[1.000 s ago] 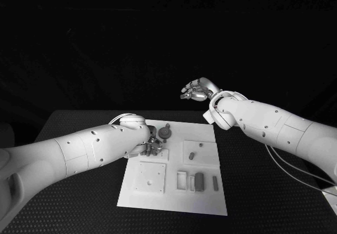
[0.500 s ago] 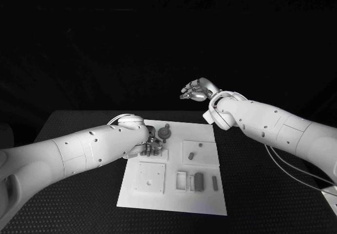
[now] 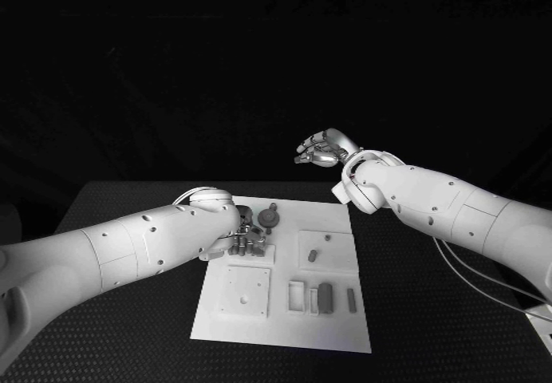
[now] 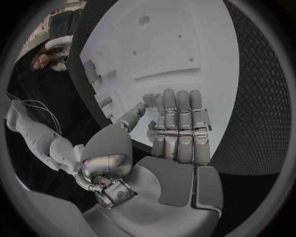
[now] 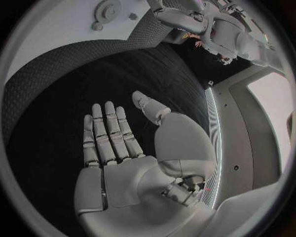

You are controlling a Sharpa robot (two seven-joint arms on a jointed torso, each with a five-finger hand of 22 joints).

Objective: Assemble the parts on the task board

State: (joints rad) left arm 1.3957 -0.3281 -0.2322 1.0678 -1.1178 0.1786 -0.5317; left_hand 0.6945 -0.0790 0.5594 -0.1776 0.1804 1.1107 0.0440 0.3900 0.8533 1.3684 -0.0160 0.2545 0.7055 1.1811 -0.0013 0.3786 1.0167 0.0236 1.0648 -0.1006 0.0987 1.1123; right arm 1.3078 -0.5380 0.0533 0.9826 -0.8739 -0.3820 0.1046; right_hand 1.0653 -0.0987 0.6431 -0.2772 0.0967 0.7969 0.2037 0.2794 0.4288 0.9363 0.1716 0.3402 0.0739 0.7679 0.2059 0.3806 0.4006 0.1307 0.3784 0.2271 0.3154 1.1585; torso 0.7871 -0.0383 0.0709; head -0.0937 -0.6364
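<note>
The white task board (image 3: 288, 319) lies in the middle of the black table. On its far part stands a round gear-like part (image 3: 270, 215). A small peg (image 3: 313, 255) sits in a square recess, and several dark bar-shaped parts (image 3: 325, 297) lie in slots near the front. My left hand (image 3: 245, 241) is low over the board's far left area, beside the gear. Its fingers (image 4: 177, 123) are straight and together over the board (image 4: 185, 44), with a small grey part between them and the thumb. My right hand (image 3: 322, 148) is raised above the table's far edge, its fingers (image 5: 106, 133) part open and empty.
A flat square plate (image 3: 247, 289) lies on the board's left front. Black table surface (image 3: 448, 319) surrounds the board on all sides. The right wrist view shows the board's corner (image 5: 61, 24) with the gear (image 5: 110, 9) beyond the fingertips.
</note>
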